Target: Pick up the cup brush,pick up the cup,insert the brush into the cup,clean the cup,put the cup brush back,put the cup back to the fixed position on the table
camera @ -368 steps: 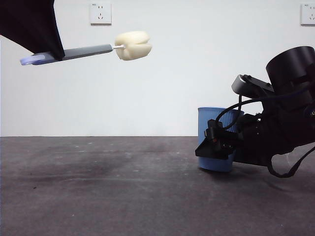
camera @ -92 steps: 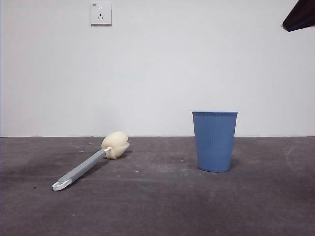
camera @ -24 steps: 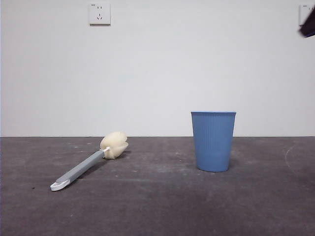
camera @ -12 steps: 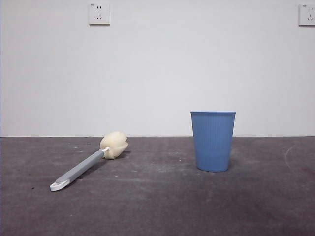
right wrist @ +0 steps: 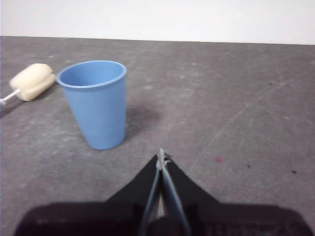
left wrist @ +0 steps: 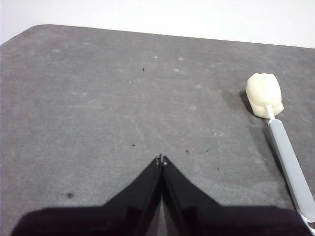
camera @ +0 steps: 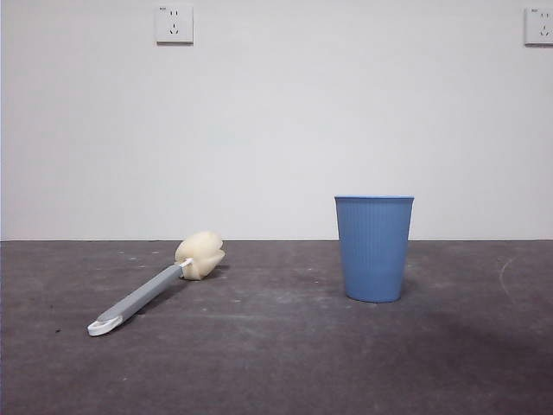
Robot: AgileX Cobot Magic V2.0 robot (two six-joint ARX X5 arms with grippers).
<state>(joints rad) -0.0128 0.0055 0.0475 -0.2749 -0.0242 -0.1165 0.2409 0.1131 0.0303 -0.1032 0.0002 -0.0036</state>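
Observation:
The cup brush (camera: 147,291) lies flat on the table (camera: 276,363) at the left, its cream sponge head (camera: 200,255) toward the back and its white looped tip toward the front. It also shows in the left wrist view as the cup brush (left wrist: 275,132). The blue ribbed cup (camera: 373,247) stands upright to the right of the middle, empty, and appears as the cup (right wrist: 96,103) in the right wrist view. My left gripper (left wrist: 161,160) is shut and holds nothing, raised above the table away from the brush. My right gripper (right wrist: 161,158) is shut and empty, away from the cup.
A white wall stands behind the table with a socket (camera: 174,23) at upper left and another socket (camera: 538,25) at upper right. Neither arm shows in the front view.
Compared with 15 s ago the brush lies on the table and the cup stands free of any gripper. In the last second the black tip at the top right corner has left the view.

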